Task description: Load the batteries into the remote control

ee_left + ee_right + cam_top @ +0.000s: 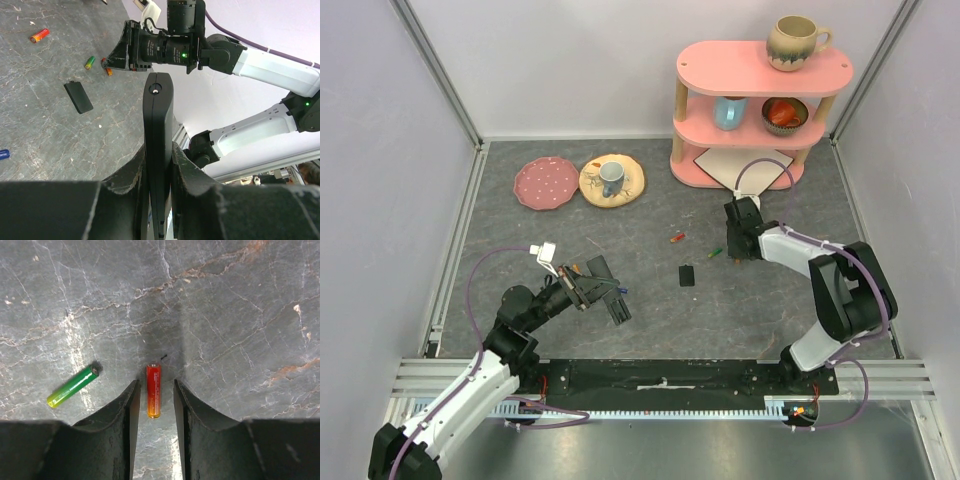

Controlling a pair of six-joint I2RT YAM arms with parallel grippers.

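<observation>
My left gripper (pixel 598 287) is shut on the black remote control (pixel 158 115) and holds it on edge above the table; the remote also shows in the top view (pixel 617 311). My right gripper (pixel 155 384) is open and low over the table, its fingers on either side of a red-orange battery (pixel 153 390) that lies flat. A green battery (pixel 72 386) lies just left of it. Another red battery (pixel 677 238) lies farther left. A blue battery (pixel 4 154) lies near the left gripper. The right gripper sits right of centre in the top view (pixel 735 254).
A small flat black battery cover (pixel 687 275) lies mid-table between the arms. A pink shelf (pixel 760 110) with cups and a bowl stands back right. A pink plate (pixel 546 183) and a yellow plate with a cup (pixel 612 180) sit at the back.
</observation>
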